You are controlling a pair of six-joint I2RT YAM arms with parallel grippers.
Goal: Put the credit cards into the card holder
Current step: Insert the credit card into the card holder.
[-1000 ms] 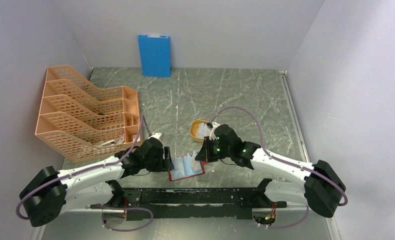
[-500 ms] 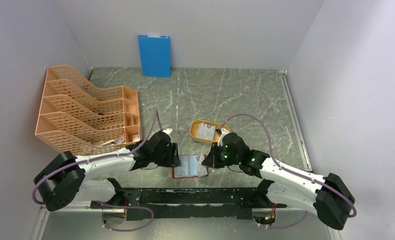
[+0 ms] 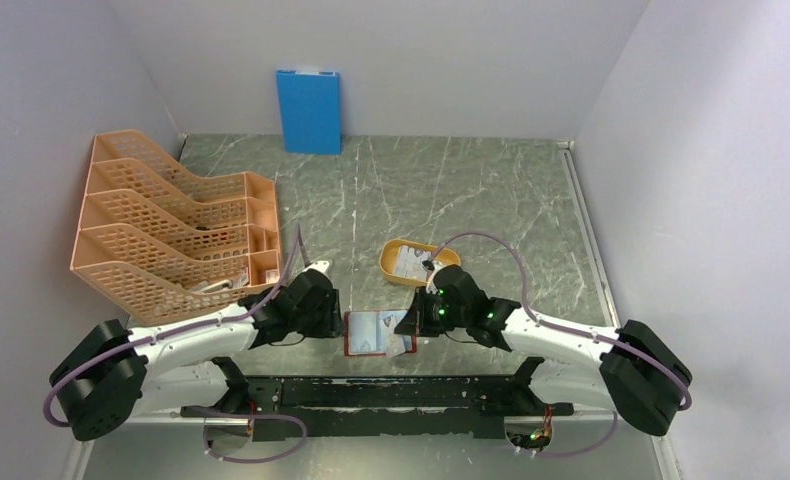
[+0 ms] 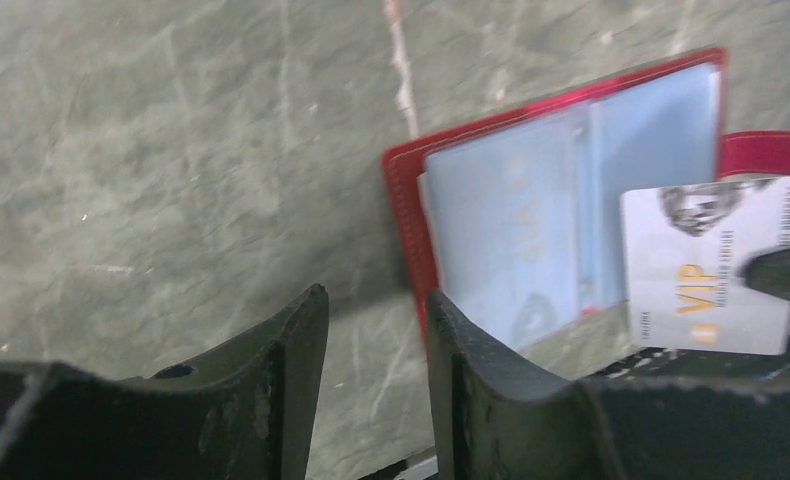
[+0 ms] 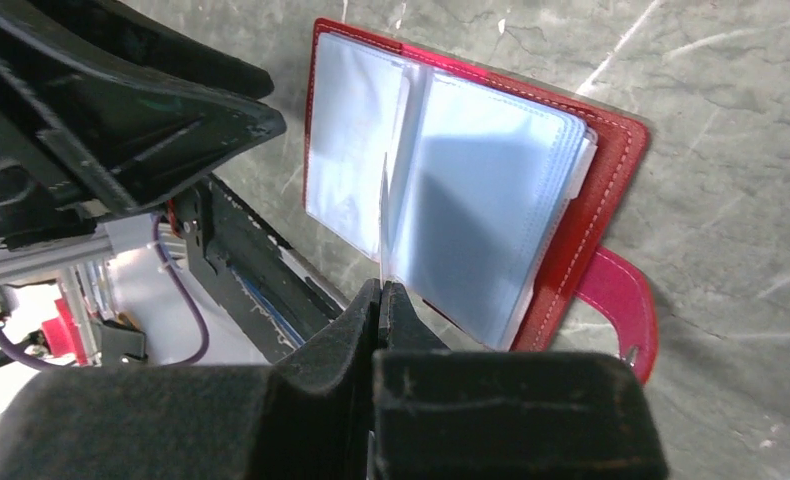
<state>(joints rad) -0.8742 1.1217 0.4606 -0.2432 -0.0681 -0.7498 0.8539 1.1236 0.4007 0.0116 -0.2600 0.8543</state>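
Near the table's front edge lies the card holder [image 3: 369, 333], spread open with its clear pockets facing up. At its left edge the left gripper [image 4: 376, 305] stands parted and empty. At its right side the right gripper [image 5: 381, 292] pinches a credit card [image 4: 711, 265] marked VIP. Beyond the holder, a second credit card [image 3: 409, 263] rests in a yellow tray [image 3: 387, 262].

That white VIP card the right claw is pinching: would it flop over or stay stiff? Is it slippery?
Probably stiff: the VIP card stands out flat and straight though the right gripper pinches only one edge. Likely very light, since it looks paper-thin edge-on. Its smooth face could slip if the pinch loosens.
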